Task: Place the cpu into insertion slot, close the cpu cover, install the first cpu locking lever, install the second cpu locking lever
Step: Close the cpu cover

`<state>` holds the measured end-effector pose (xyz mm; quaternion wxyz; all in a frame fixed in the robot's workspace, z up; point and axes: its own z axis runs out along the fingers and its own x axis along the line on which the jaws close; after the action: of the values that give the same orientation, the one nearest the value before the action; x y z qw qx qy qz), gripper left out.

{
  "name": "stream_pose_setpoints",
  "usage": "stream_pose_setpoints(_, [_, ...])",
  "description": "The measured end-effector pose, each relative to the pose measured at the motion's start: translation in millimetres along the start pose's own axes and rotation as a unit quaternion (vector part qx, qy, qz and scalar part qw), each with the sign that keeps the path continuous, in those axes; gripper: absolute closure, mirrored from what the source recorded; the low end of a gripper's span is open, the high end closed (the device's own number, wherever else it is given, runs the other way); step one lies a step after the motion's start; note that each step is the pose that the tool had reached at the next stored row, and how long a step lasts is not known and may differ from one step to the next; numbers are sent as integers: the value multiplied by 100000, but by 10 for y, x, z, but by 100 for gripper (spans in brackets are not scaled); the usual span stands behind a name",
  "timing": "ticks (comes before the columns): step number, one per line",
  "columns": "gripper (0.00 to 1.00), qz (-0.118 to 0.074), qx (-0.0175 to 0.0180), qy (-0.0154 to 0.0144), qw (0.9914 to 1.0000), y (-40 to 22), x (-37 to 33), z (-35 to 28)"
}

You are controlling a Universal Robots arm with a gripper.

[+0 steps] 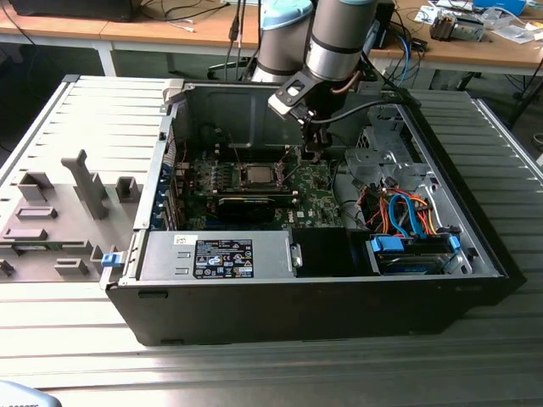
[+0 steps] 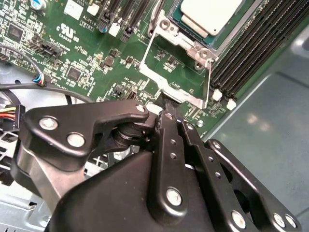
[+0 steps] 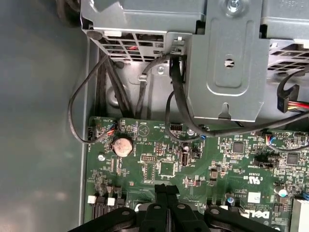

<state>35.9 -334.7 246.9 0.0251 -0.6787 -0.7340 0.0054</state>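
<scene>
With the claw (image 2: 166, 107) pinched narrow at the edge of the open cpu cover (image 2: 183, 95), its tip may slip off and scratch the green motherboard (image 2: 72, 53) or the cpu (image 2: 212, 12).

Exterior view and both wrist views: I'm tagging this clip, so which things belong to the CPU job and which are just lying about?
Job: cpu, seated in the insertion slot; cpu cover, swung open; gripper, shut at the cover's free edge.
Lying about: coin battery; drive cage; power supply; blue and orange cables.
</scene>
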Motion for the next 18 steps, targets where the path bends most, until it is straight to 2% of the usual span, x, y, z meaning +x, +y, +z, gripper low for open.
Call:
stream_pose_setpoints(7, [89,-4,0,0,100000,-114,9,5])
stream_pose_setpoints(11, [89,-6,0,-1,100000,-141,11,7])
stream_pose_setpoints(15, [89,-6,3,-7,100000,-241,19,15])
stream_pose_setpoints(18, [89,-7,5,-6,100000,-263,20,18])
